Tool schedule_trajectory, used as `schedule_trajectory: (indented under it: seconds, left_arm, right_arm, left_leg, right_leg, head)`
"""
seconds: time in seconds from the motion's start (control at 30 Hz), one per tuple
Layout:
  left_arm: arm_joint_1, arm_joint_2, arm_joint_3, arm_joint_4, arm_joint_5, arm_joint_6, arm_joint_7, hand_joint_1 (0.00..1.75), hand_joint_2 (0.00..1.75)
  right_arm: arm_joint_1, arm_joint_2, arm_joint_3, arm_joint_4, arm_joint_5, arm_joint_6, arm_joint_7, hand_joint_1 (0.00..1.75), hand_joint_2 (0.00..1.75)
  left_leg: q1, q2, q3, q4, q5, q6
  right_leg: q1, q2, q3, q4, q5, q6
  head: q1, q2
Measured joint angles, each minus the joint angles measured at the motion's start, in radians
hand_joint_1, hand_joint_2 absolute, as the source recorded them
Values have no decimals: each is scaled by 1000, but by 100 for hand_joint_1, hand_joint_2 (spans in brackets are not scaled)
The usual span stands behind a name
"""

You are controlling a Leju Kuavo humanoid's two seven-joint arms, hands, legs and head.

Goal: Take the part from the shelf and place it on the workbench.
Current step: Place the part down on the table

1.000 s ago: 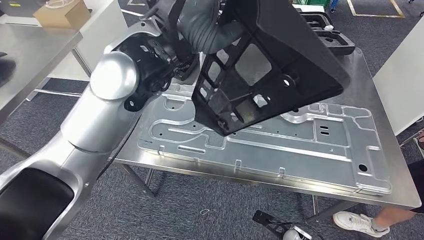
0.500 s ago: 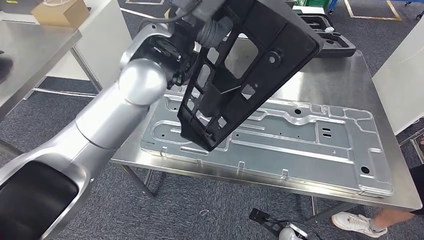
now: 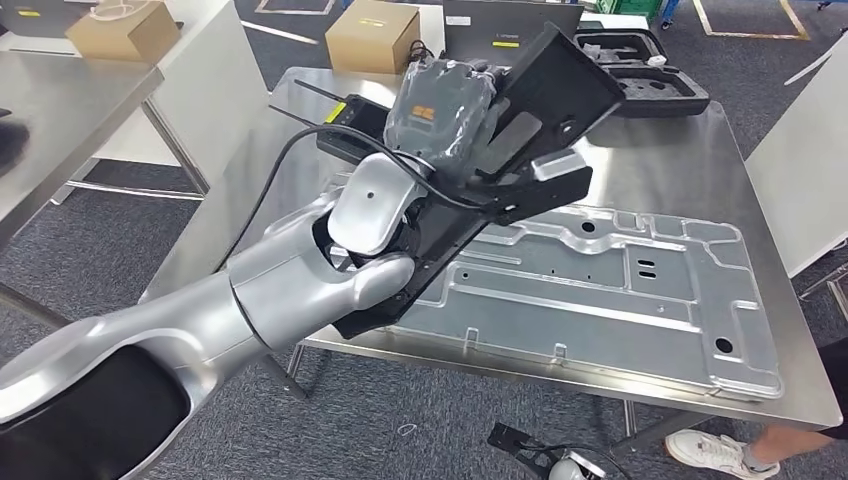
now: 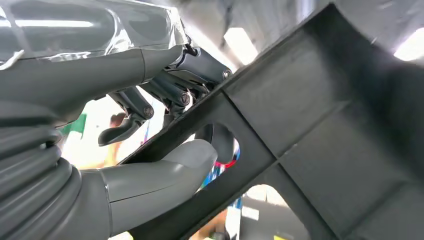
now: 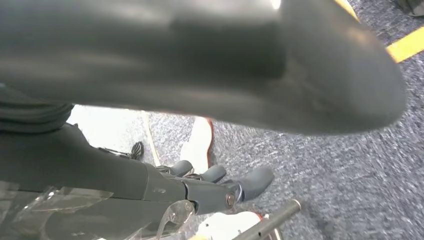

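Observation:
My left hand (image 3: 448,108), under a clear plastic cover, grips the black plastic part (image 3: 560,85) and holds it tilted above the left half of the steel workbench (image 3: 690,150). The part's lower end (image 3: 395,305) hangs over the bench's near left edge. In the left wrist view the thumb (image 4: 165,175) presses one side of a rib of the part (image 4: 325,125) and the dark fingers (image 4: 175,95) close on the other side. My right hand (image 5: 215,185) hangs over grey carpet and holds nothing, its fingers apart.
A large stamped metal plate (image 3: 620,290) covers most of the bench. Behind it lie a black foam case (image 3: 640,60), a cardboard box (image 3: 372,35) and a black device with an aerial (image 3: 350,125). A second table (image 3: 60,100) stands left. A person's shoe (image 3: 715,450) is at the bench's near right corner.
My left arm has swung down and forward, bringing the black part lower over the bench. The part has turned from nearly face-on to more edge-on, and the hand now shows on top.

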State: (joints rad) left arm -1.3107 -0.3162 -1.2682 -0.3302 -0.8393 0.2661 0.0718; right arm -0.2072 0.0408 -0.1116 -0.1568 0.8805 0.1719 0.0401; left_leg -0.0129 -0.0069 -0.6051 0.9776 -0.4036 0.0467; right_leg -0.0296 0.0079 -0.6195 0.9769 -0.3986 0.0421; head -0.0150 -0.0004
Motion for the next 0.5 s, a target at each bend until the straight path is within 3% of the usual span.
schedule_trajectory:
  seconds: [0.03, 0.1, 0.17, 0.2, 0.23, 0.3, 0.37, 0.43, 0.5]
  left_arm:
    - [-2, 1, -18, 4, -24, -5, -8, 175, 175]
    - [-3, 2, -51, 12, -55, -13, -19, 175, 175]
    - [2, 2, -80, 18, -73, -15, -32, 87, 175]
    - [5, 2, -92, 20, -81, -16, -40, 44, 175]
    - [7, 1, -102, 21, -88, -20, -49, 0, 175]
    - [7, -5, -118, 22, -95, -46, -75, 0, 175]
    - [8, -12, -129, 21, -84, -123, -140, 0, 175]
    - [14, -18, -139, 18, -74, -228, -225, 0, 175]
    - [22, -24, -154, 11, -78, -287, -273, 0, 175]
  right_arm:
    - [2, 1, 0, 0, 0, 2, 0, 0, 0]
    - [6, 2, 0, 0, 1, 3, -2, 0, 0]
    - [10, 2, 0, 0, 1, 4, -4, 0, 0]
    - [11, 3, 0, 0, 1, 4, -6, 0, 0]
    - [11, 4, 0, 0, 1, 5, -7, 0, 0]
    - [10, 10, 0, 0, 1, 7, -11, 0, 0]
    - [5, 19, 0, 0, 4, 14, -15, 0, 0]
    - [3, 26, 1, 0, 8, 23, -18, 0, 0]
    - [2, 29, 2, 0, 9, 25, -20, 0, 0]
  left_leg:
    - [2, 0, -14, 33, -20, -6]
    - [7, 1, -72, 161, -83, -18]
    - [9, 1, -134, 287, -128, -22]
    - [9, 1, -143, 301, -125, -19]
    - [7, 1, -130, 272, -104, -13]
    - [-1, 1, -60, 123, -35, 11]
    - [-13, 3, -4, 7, 5, 35]
    - [-21, 5, 7, -18, 8, 45]
    - [-16, 7, 21, -40, 20, 47]
  right_leg:
    - [-1, 0, 1, -1, 1, -5]
    - [-2, 0, 1, -1, 0, -11]
    - [-1, 0, 1, -1, 0, -14]
    - [1, 1, 1, -1, -1, -14]
    - [3, 1, 2, -1, -1, -14]
    - [7, 3, 4, -1, -1, -14]
    - [9, 2, 6, -3, -2, -11]
    - [7, -2, 7, -7, -1, -2]
    - [7, -3, 9, -9, -4, 8]
  head:
    - [-1, 0]
    - [-4, 0]
    - [-4, 0]
    - [-4, 0]
    - [-4, 0]
    - [-4, 0]
    - [-4, 0]
    - [-3, 0]
    - [-3, 0]
